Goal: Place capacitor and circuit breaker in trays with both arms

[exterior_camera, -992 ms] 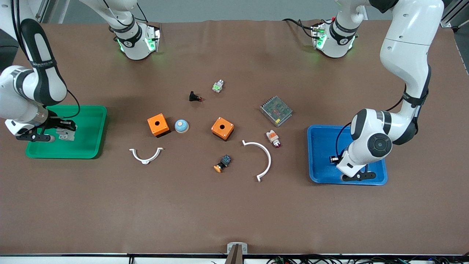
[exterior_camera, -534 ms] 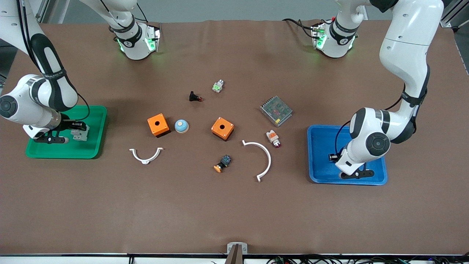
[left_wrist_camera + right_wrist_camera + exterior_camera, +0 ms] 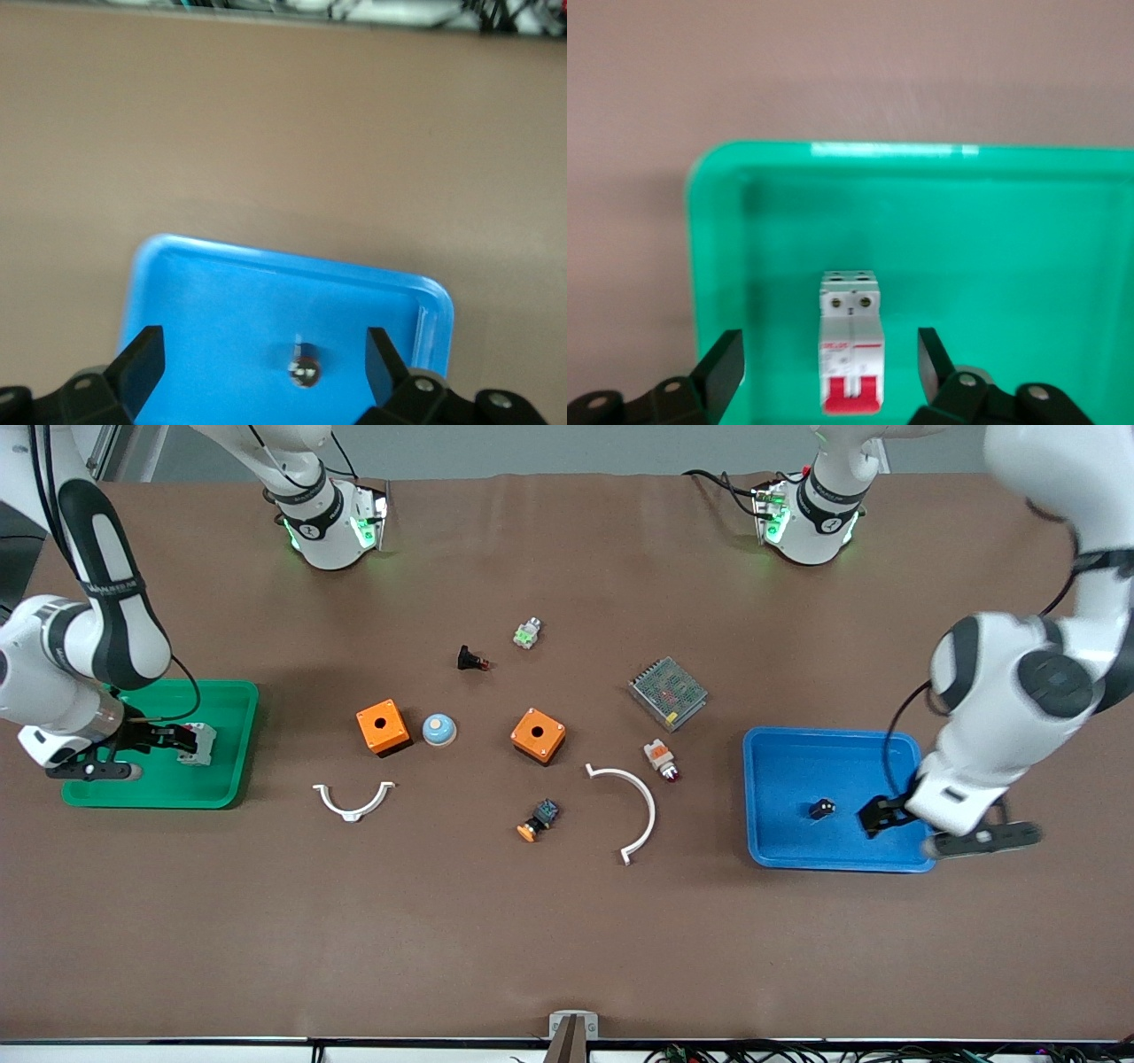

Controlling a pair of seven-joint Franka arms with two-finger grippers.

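A brown matte table (image 3: 496,939) is seen. Two orange boxes (image 3: 383,727), two white curved brackets (image 3: 353,802), one blue tray (image 3: 780,850) and one green tray (image 3: 232,775) are counted. The tiny black capacitor (image 3: 821,809) lies released beside the opened left gripper (image 3: 877,815); the light-grey circuit breaker (image 3: 200,745) lies freed between the spread fingers of the right gripper (image 3: 168,737).

Two trays with parts lying inside, and loose parts crowding the table's middle.
The capacitor (image 3: 821,809) is sitting alone in the blue tray (image 3: 780,850); the circuit breaker (image 3: 198,744) is lying between the right gripper (image 3: 174,737)'s spread fingers in the green tray (image 3: 221,793).
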